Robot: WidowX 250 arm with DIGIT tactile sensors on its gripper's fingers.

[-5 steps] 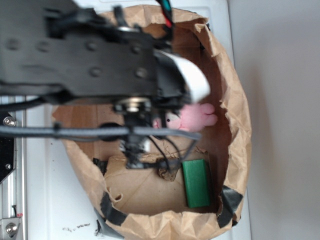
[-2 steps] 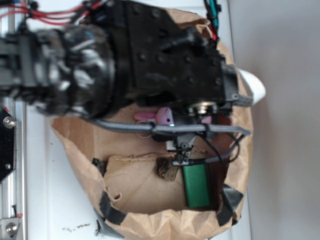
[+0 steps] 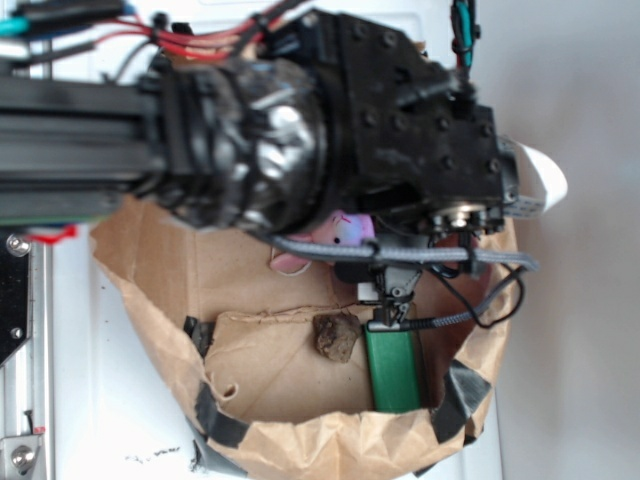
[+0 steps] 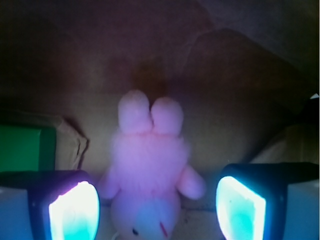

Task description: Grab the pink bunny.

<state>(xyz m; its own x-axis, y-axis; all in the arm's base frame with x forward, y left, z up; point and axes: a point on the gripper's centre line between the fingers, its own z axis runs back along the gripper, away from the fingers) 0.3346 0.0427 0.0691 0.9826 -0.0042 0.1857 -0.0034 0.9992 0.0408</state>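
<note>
The arm (image 3: 330,130) mostly hides the pink bunny (image 3: 335,232).

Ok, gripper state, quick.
Gripper: open, holding nothing; its two pads sit on either side of the pink bunny, with gaps showing.
</note>
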